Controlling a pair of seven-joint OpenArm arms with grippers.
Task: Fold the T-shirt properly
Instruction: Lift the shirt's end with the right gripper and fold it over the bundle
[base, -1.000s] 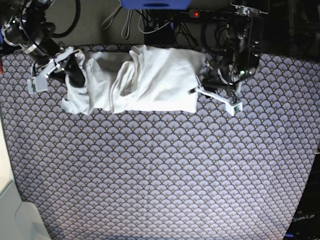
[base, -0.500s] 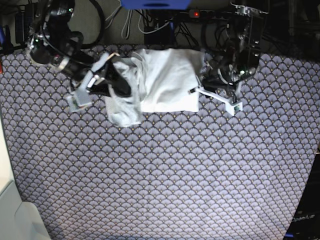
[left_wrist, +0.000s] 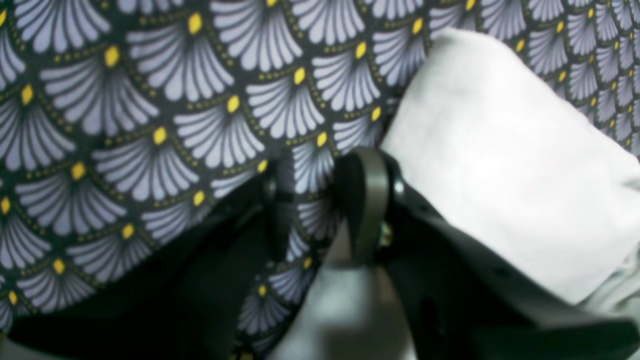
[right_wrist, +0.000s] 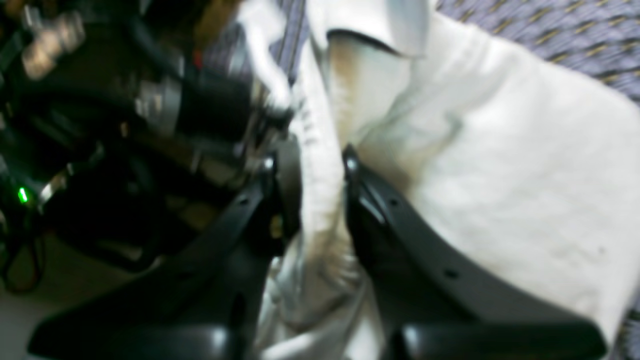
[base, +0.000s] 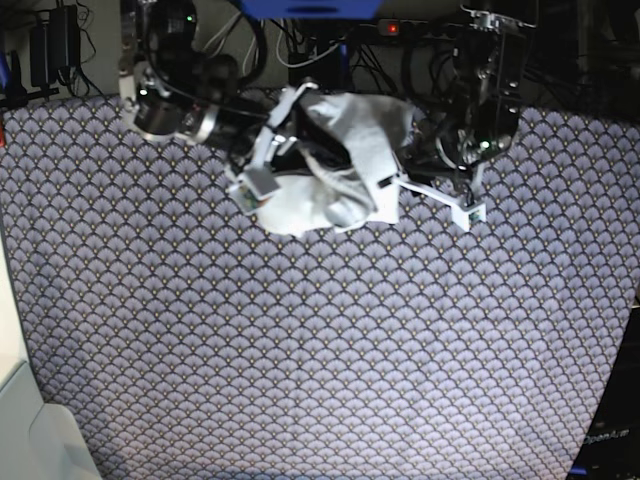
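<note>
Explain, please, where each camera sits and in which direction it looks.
Base: overhead, looking down on the patterned cloth, the T-shirt and both arms.
Left wrist: on the left arm, looking down past the left gripper at the cloth and the shirt's edge; its jaws hold nothing.
Right wrist: on the right arm, looking along the right gripper, whose jaws clamp the T-shirt.
All three views share the T-shirt.

Right gripper (base: 275, 160), clamped on T-shirt (base: 345, 165) edge, swung from far end of patterned cloth (base: 320, 350) toward left gripper (base: 432, 195). Carried cloth along: T-shirt, earlier spread wide and flat, now bunched in short, doubled-over heap beside left gripper. Dragged end hangs in rumpled lump under right gripper.
</note>
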